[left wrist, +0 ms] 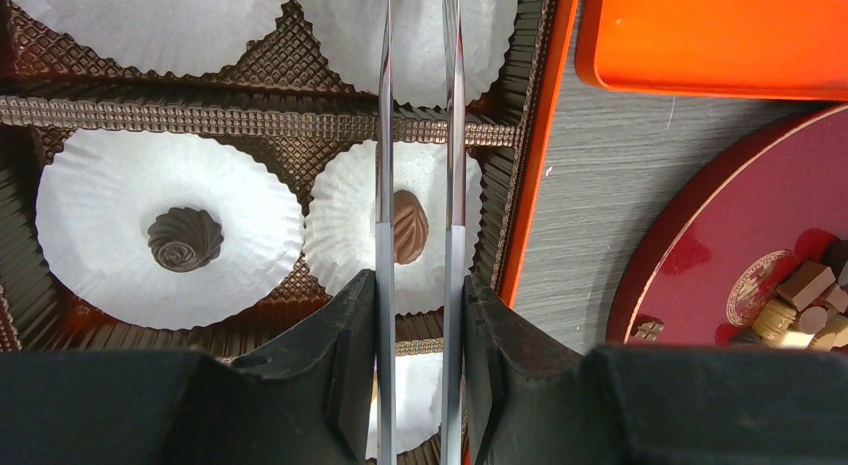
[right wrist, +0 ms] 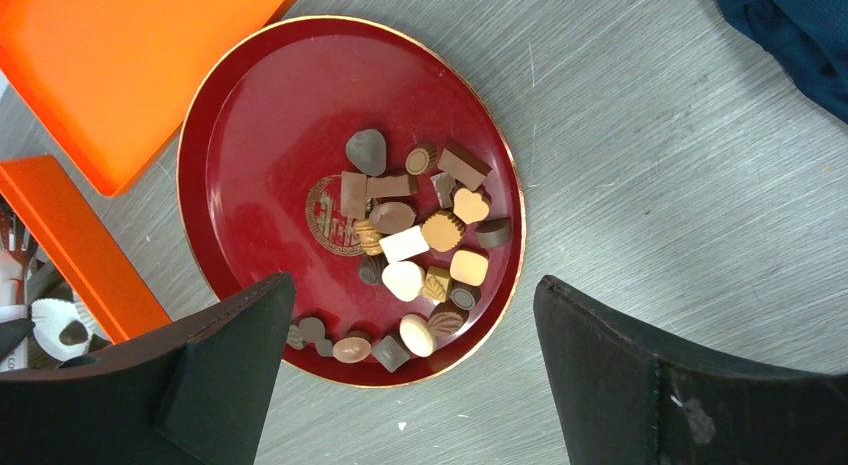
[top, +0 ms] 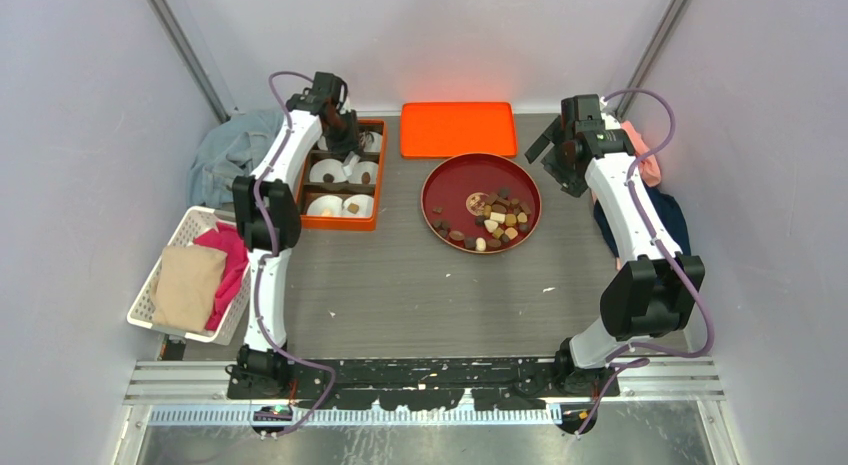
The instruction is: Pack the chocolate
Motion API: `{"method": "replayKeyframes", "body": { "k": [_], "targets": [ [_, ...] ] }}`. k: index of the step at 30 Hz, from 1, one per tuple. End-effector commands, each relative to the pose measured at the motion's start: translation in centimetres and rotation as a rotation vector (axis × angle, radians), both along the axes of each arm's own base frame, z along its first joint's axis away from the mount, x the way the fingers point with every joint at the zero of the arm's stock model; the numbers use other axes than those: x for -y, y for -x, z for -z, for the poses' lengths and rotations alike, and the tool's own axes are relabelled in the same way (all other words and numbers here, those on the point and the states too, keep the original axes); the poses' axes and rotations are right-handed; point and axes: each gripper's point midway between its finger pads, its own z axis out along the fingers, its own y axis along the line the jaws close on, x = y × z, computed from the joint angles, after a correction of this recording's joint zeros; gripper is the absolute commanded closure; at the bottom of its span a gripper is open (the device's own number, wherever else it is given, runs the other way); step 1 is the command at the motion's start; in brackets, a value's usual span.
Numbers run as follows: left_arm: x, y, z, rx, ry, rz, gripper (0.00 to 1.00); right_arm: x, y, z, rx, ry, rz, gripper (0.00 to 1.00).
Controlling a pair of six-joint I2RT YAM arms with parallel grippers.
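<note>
Our left gripper (left wrist: 418,290) pinches tweezers (left wrist: 385,135), two paper cups (left wrist: 100,215) filled beneath its jaws. Our right gripper (right wrist: 412,285) gapes empty; between its jaws most chocolate (right wrist: 405,243) waits on the plate (right wrist: 250,115).

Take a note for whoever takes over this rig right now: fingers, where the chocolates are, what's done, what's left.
Left gripper: the tweezers' thin prongs narrowly apart over the orange box, flanking a brown chocolate in a paper cup; grip unclear.
Right gripper: wide open, empty, above the red plate.
Done: a dark swirl chocolate sits in the neighbouring cup.
Left: the pile of chocolates on the plate; the orange lid lies beside the box.
</note>
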Motion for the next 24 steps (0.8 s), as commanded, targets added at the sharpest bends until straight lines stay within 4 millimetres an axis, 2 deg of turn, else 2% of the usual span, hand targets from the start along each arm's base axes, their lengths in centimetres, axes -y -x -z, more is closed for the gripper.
{"method": "replayKeyframes", "body": {
  "k": [1,17,24],
  "targets": [
    [0.08,-0.61,-6.01,0.133,0.048,-0.005,0.81,0.03,-0.63,-2.21,0.067,-0.001,-0.004,0.05],
    [-0.3,0.19,-6.32,0.122,0.033,-0.008,0.64,-0.1,-0.34,-2.3,0.072,-0.011,-0.003,0.05],
    [-0.25,0.35,-6.55,0.12,0.036,-0.004,0.61,-0.15,-0.27,-2.37,0.076,-0.015,-0.001,0.05]
  ]
}}
